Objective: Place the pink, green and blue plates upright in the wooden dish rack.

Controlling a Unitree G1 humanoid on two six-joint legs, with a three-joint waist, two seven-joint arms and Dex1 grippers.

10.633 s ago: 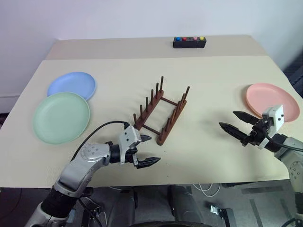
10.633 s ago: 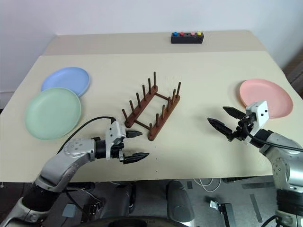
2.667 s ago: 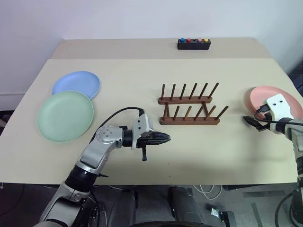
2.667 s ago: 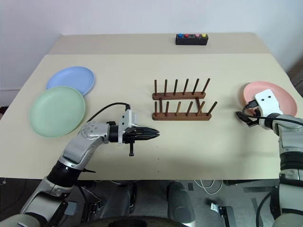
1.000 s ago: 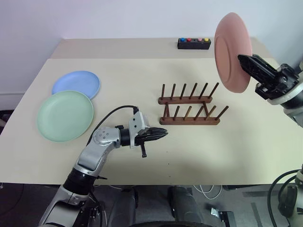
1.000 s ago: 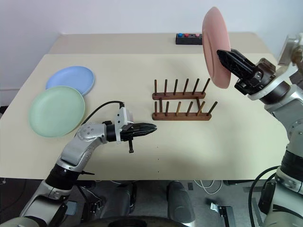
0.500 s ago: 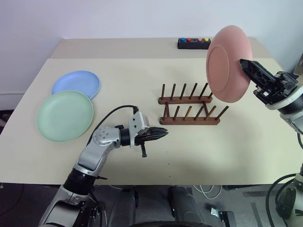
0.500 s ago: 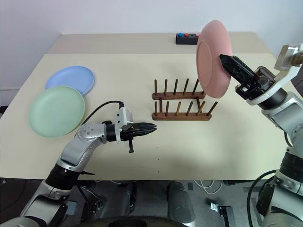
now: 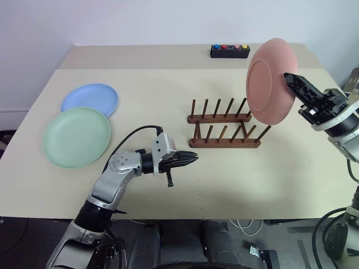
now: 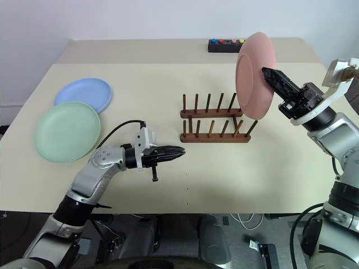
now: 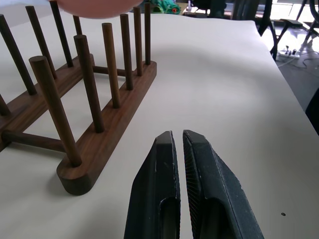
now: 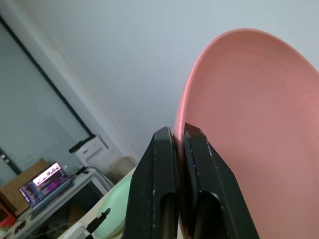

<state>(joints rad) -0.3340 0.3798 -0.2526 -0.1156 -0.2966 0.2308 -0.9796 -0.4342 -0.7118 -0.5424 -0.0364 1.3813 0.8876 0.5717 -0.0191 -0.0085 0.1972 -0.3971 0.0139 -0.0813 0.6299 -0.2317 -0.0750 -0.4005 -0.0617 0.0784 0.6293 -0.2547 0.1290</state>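
Our right gripper [image 10: 268, 75] pinches the pink plate [image 10: 254, 75] by its rim, upright above the wooden dish rack's [image 10: 215, 120] right end. Our left gripper [image 9: 192, 159] sits closed, empty, before the rack. Next, lower the plate between 2 pegs.

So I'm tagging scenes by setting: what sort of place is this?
Probably a lab or office test bench, not a kitchen: a plain beige table against a bare wall, a small black button box, and desks with a laptop in the right wrist view.
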